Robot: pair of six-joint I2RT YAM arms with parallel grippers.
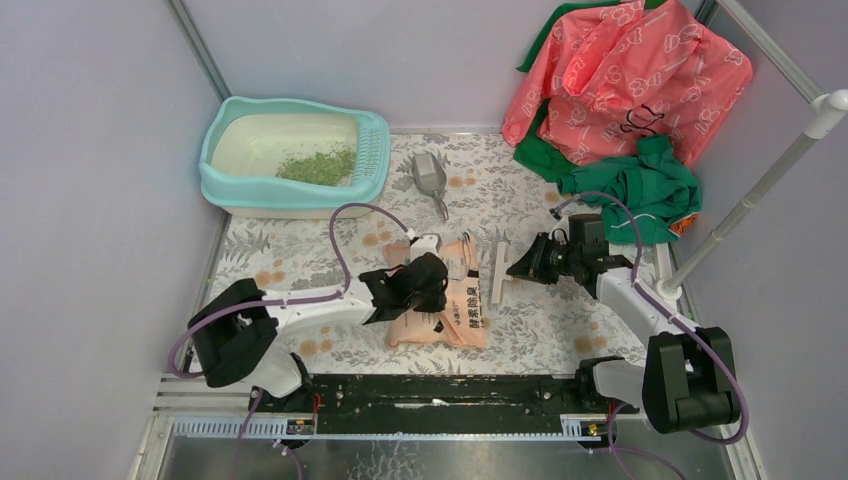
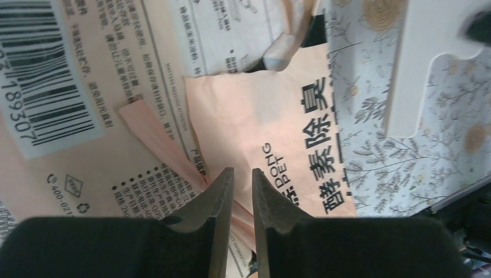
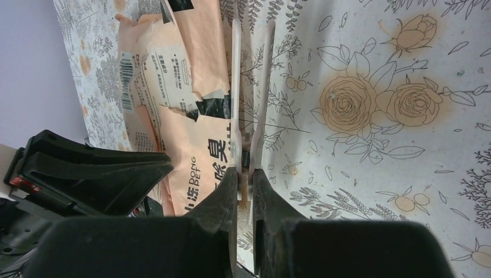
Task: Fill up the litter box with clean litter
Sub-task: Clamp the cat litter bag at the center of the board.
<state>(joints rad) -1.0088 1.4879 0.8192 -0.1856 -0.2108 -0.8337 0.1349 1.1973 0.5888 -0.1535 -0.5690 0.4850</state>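
The turquoise litter box (image 1: 215, 150) stands at the back left, with a small heap of green clean litter (image 1: 318, 166) in its cream pan. The pink-orange litter bag (image 1: 462, 310) lies flat on the floral mat in the middle. My left gripper (image 1: 440, 288) is down on the bag. In the left wrist view its jaws (image 2: 242, 174) are nearly closed over a raised fold of the bag (image 2: 260, 116). My right gripper (image 1: 515, 268) is shut on a white bag clip (image 1: 499, 272) just right of the bag. In the right wrist view the clip (image 3: 252, 87) stands between the fingertips (image 3: 244, 174).
A grey scoop (image 1: 430, 178) lies right of the litter box. Pink cloth (image 1: 620, 70) and green cloth (image 1: 640, 185) are heaped at the back right. A white pole (image 1: 760, 190) slants along the right side. Grey walls enclose the floral mat (image 1: 560, 320).
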